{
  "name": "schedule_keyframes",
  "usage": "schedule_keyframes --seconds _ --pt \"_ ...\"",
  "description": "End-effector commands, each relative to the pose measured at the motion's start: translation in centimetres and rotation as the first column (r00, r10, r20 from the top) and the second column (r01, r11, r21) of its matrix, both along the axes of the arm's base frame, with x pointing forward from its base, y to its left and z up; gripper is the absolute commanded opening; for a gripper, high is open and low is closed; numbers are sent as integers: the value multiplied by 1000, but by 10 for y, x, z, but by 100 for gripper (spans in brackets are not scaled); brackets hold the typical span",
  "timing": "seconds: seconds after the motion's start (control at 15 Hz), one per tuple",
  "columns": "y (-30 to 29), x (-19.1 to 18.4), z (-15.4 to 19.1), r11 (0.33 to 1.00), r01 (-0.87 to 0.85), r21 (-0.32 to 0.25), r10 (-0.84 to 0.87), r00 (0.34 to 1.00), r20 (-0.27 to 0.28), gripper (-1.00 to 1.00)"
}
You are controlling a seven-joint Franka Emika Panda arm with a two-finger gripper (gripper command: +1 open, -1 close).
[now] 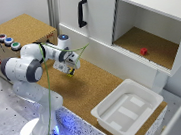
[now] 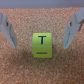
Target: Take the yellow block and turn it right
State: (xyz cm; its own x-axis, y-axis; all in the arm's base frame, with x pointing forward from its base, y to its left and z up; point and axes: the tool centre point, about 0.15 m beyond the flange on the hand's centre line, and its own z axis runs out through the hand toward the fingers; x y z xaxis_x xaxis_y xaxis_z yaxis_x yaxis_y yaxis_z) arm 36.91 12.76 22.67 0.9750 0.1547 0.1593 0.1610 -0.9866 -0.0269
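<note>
Spread wide, the claw point(image 2: 42, 30) hangs over the yellow block point(image 2: 43, 45) with a T on it, sitting on the cork tabletop point(image 1: 87, 90), away from its edges.

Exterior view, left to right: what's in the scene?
Coloured buttons → robot arm → claw → black cabinet handle → white bin → red block in the open cabinet.
</note>
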Motion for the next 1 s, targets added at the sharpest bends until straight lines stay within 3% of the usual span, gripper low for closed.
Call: schedule_keyframes --seconds 0.0,0.13,0.2,0.67,0.93 --pt "7 21 -24 999 17 -43 -19 998 -52 100" --pt "7 21 -25 999 19 -43 -22 998 -52 100" --pt "8 22 -24 999 20 -43 -22 999 -50 -100" --pt "11 26 -26 999 14 -50 -16 999 -42 -100" --pt "12 23 -19 996 -3 -94 -1 999 -35 -100"
